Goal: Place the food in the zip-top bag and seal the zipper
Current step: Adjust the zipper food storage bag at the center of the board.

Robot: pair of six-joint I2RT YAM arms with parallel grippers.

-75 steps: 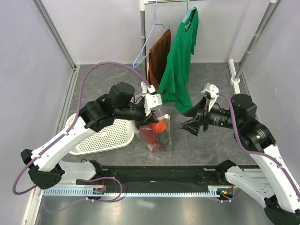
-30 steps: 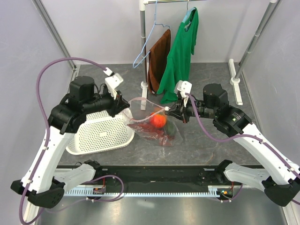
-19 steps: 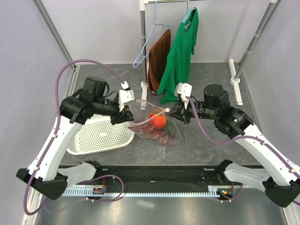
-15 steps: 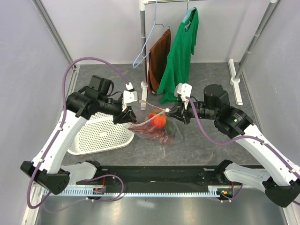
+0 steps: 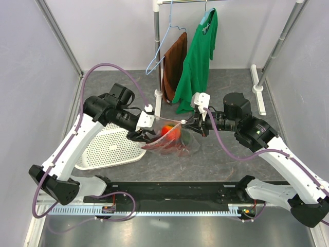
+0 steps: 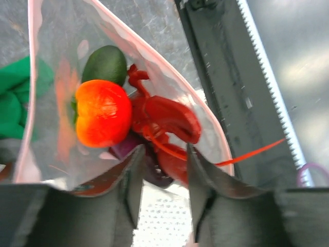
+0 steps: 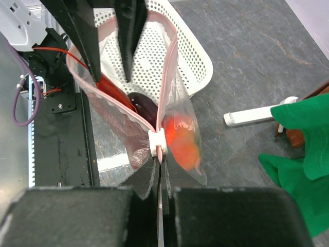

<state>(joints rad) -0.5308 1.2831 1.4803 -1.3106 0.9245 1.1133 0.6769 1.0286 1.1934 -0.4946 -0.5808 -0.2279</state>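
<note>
The zip-top bag hangs between both grippers with its mouth parted. Inside it are the food pieces: an orange-red bell pepper, a dark green avocado piece, the red lobster and a dark purple eggplant. My right gripper is shut on the pink zipper just behind its white slider. At the bag's left end my left gripper stands open, its fingers close by the pink edges. Whether they touch the bag I cannot tell.
A white perforated basket sits left of the bag, under the left gripper. Behind stands a clothes rack pole with a green shirt, a brown garment and a blue hanger. A black rail runs along the near edge.
The left gripper has moved right and nearer, down to the bag's left end, and its jaws have spread. The bag's mouth is less stretched. The right gripper has kept its hold in place.
</note>
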